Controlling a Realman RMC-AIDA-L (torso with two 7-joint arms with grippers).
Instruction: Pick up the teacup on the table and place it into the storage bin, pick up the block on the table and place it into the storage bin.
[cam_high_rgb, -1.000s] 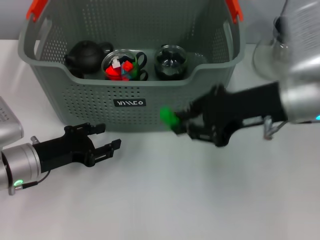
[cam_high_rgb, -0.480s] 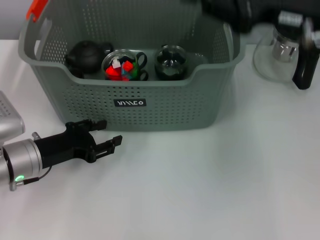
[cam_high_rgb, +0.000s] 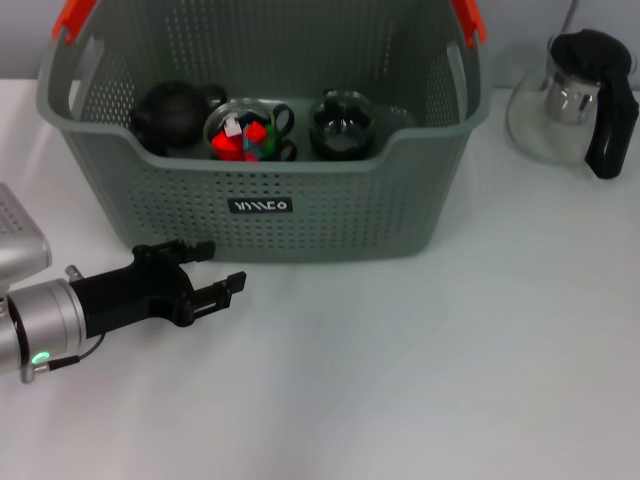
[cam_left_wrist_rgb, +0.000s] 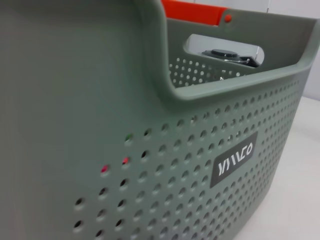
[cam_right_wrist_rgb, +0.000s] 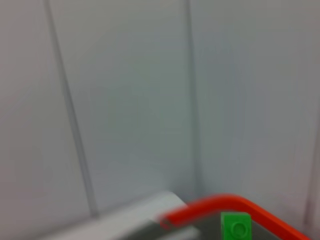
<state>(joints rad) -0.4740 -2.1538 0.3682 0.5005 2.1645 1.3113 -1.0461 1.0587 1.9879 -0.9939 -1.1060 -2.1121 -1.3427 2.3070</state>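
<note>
Storage bin (cam_high_rgb: 300, 215) stands on a white table (cam_high_rgb: 420, 370), its black label (cam_high_rgb: 260, 206) facing the robot and orange handle clips (cam_high_rgb: 75, 18) at both upper ends. Inside the bin, along its front wall, sit a black teapot (cam_high_rgb: 172, 112), a glass teacup (cam_high_rgb: 243, 130) with red and other coloured pieces in it, and a second dark glass cup (cam_high_rgb: 342, 124) beside that.

A green block (cam_right_wrist_rgb: 236, 227) shows at the bottom edge of the right wrist view, just by the bin's orange handle (cam_right_wrist_rgb: 225, 206), with a pale panelled wall (cam_right_wrist_rgb: 130, 100) behind. The right gripper itself is not seen in any view.

The left gripper (cam_high_rgb: 212, 275) rests low over the table just in front of the bin's front left part, its black fingers (cam_high_rgb: 222, 289) apart and holding nothing. Its wrist camera looks straight at the bin's perforated wall (cam_left_wrist_rgb: 100, 150).

Beside the bin's right end, a glass pot (cam_high_rgb: 575, 98) with a black handle stands on the table.
</note>
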